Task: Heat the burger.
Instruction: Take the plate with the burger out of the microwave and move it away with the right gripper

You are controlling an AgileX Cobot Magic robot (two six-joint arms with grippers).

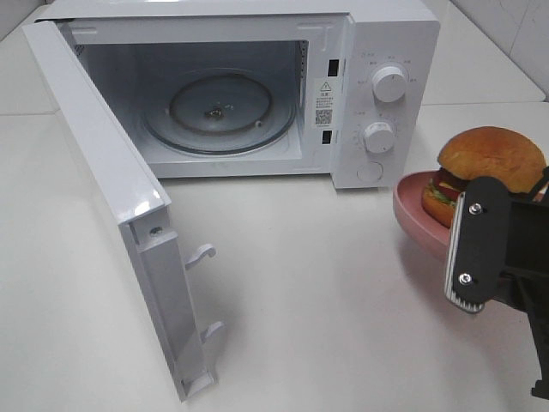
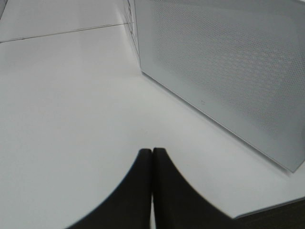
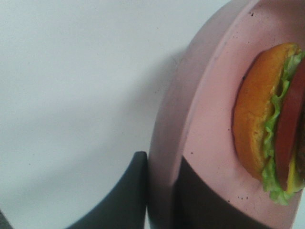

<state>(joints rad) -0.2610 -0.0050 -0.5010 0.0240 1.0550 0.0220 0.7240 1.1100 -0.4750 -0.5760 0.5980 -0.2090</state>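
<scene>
Exterior high — glossy round burger (image 1: 491, 159)

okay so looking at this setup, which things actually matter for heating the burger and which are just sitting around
Belongs to the job:
- burger
- pink plate under it, its rim gripped by the right gripper
- microwave, door open, turntable bare

Just there:
- left gripper, jaws shut, holding nothing
- white table
</scene>
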